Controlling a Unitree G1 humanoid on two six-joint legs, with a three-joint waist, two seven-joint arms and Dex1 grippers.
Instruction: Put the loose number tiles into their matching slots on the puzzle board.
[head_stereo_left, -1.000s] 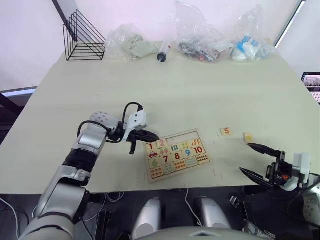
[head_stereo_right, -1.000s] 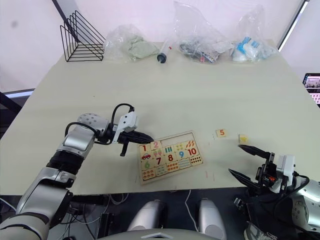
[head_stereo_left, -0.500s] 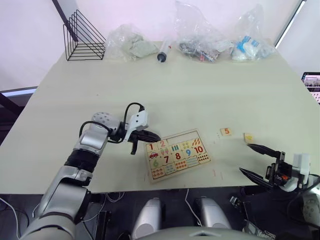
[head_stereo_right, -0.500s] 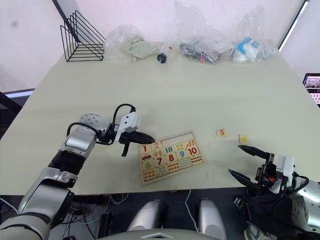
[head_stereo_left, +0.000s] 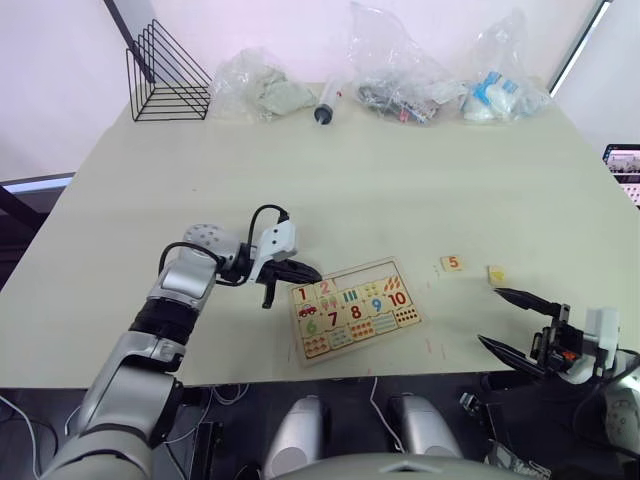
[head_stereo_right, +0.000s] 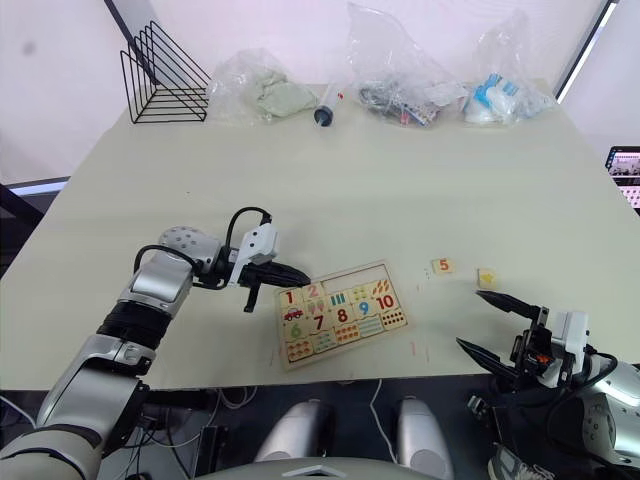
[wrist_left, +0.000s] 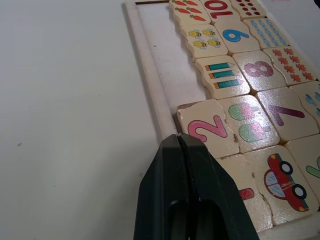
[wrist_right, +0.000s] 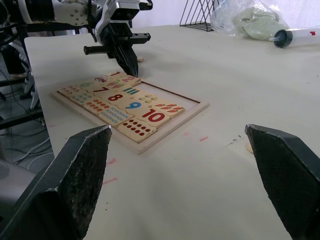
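The puzzle board (head_stereo_left: 352, 309) lies on the worktop (head_stereo_left: 400, 190) just in front of the left claw (wrist_left: 181, 145), whose fingers are pressed together with nothing between them, tips at the board's top-left corner. Right beside those tips sit the red 1 tile (head_stereo_left: 301, 294) and the pink 2 tile (wrist_left: 209, 127), both in the top row; the 2 looks slightly askew at the frame edge. Further along from the claw the row is bare. The step in hand seems to be nudging the 2 flat into place.

The orange 5 tile (head_stereo_left: 452, 263) and the yellow 4 tile (head_stereo_left: 497, 274) lie loose beyond the right claw (head_stereo_left: 513, 321), which hangs wide open and empty. Next would be opening the left claw.
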